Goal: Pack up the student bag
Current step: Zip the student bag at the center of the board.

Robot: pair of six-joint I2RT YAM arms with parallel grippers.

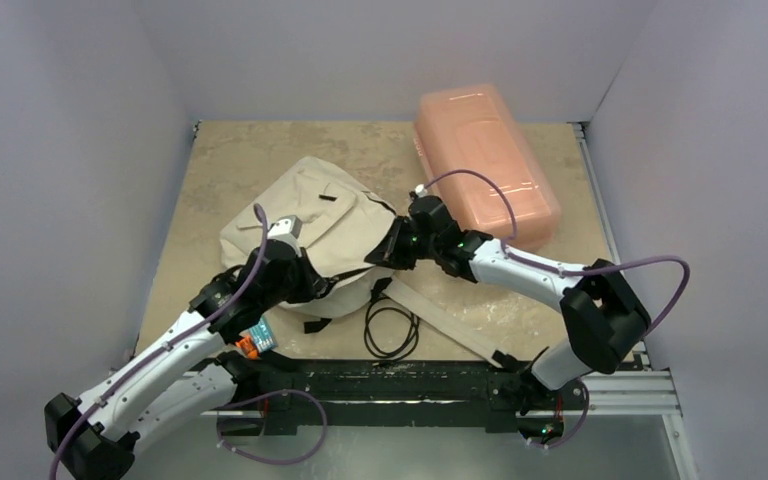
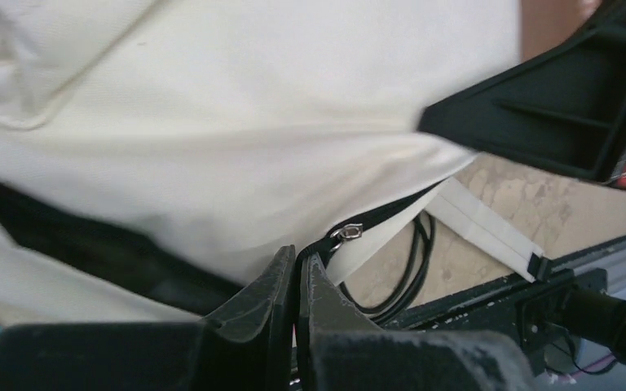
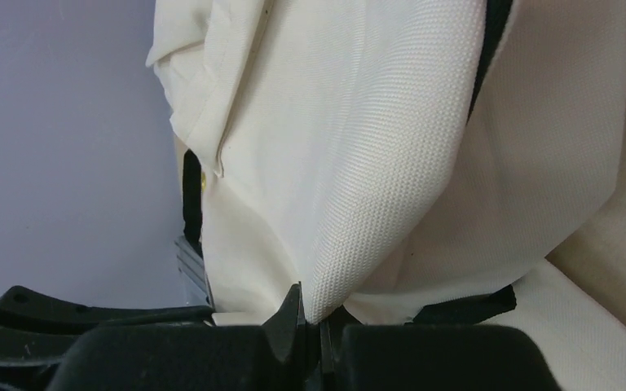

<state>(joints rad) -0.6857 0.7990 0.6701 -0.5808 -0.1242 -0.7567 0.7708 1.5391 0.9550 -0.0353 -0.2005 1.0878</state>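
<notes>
The student bag [image 1: 305, 215], soft cream fabric with black trim, lies in the middle of the table. My left gripper [image 1: 327, 285] is at its near edge. In the left wrist view the left gripper [image 2: 301, 259] is shut on the bag's black zipper edge, just below a silver zipper pull [image 2: 347, 232], with the bag [image 2: 236, 122] filling the view above. My right gripper [image 1: 384, 252] is at the bag's right side. In the right wrist view the right gripper [image 3: 314, 316] is shut on a pinched fold of the bag's cream fabric [image 3: 375, 147].
A translucent pink plastic box [image 1: 485, 165] lies at the back right. A coiled black cable [image 1: 390, 325] and a cream bag strap [image 1: 450, 315] lie near the front rail [image 1: 390, 380]. A small blue and orange item [image 1: 257, 340] sits under my left arm.
</notes>
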